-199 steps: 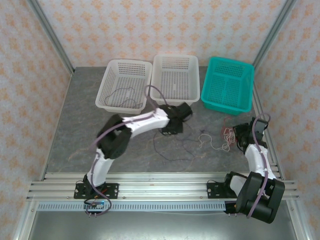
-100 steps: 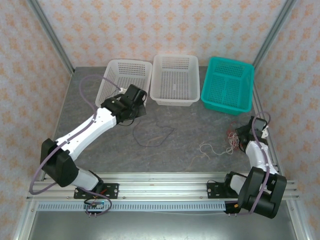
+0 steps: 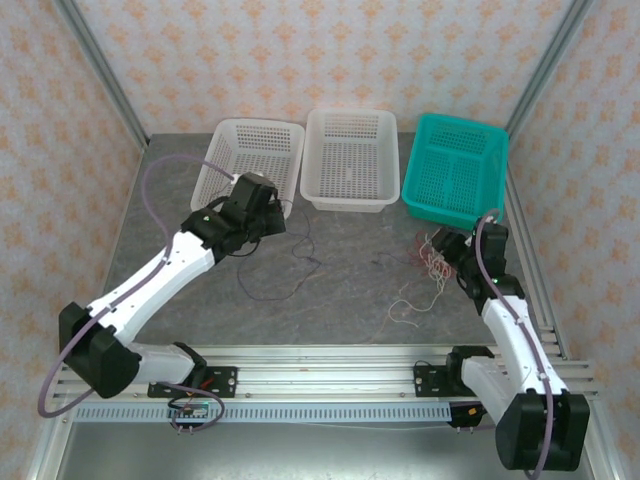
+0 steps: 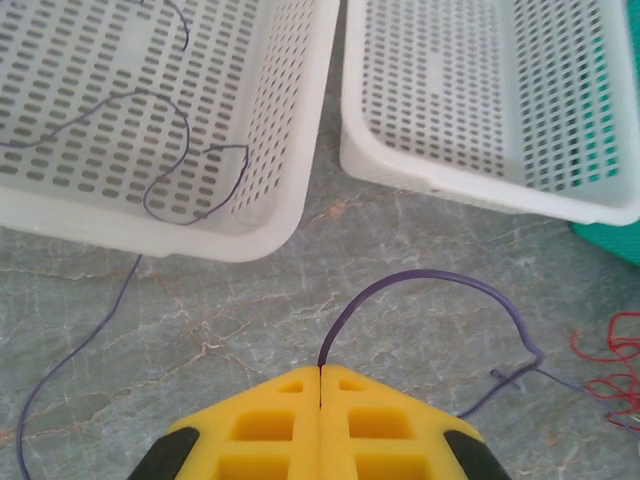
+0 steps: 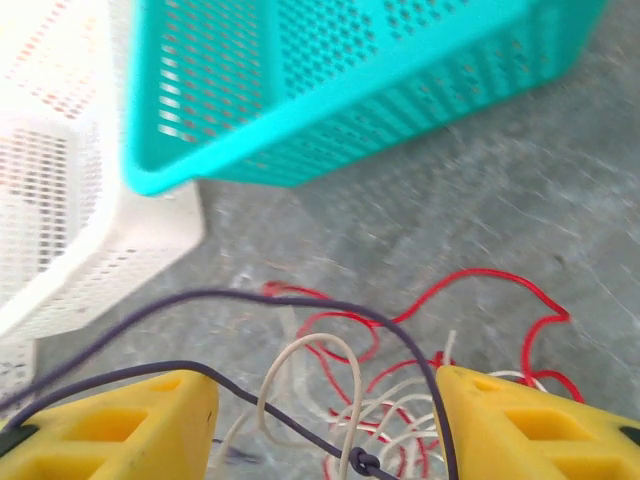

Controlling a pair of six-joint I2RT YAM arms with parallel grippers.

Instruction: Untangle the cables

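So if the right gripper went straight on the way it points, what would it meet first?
Probably the tangle of red and white wires just ahead of the open right gripper, a purple wire crossing it; the teal basket stands further on, though depth is unclear.

Yellow left claw (image 4: 320, 372), dark purple cable (image 4: 430, 272) at its tip, white slotted baskets (image 4: 305, 150) ahead, red cable (image 5: 500, 275) and white cable (image 5: 310, 342) between yellow right claw (image 5: 322, 390) fingers, teal basket (image 5: 350, 100) beyond, grey marbled desk (image 4: 250, 320).
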